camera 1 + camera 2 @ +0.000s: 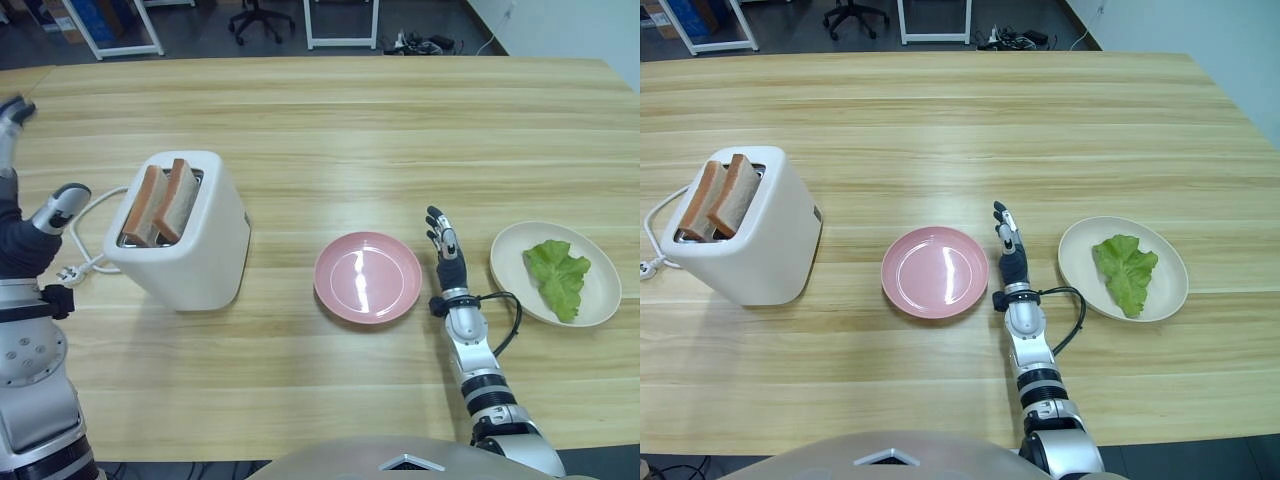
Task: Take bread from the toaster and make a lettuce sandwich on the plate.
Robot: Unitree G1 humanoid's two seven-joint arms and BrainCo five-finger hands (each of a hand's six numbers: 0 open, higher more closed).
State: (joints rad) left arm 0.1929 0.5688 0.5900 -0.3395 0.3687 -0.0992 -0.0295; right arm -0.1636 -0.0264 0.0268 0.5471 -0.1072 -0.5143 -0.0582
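A white toaster (pixel 190 235) stands on the left of the wooden table with two slices of bread (pixel 162 203) sticking out of its slots. An empty pink plate (pixel 367 277) lies at the centre. A green lettuce leaf (pixel 556 275) rests on a cream plate (pixel 600 262) at the right. My right hand (pixel 445 250) hovers above the table between the two plates, fingers straight and holding nothing. My left hand (pixel 35 190) hovers at the left edge, left of the toaster, fingers spread and empty.
The toaster's white cord and plug (pixel 75 268) trail on the table to its left, under my left hand. Behind the table stand an office chair (pixel 262 18) and white frames on the floor. The far half of the table is bare wood.
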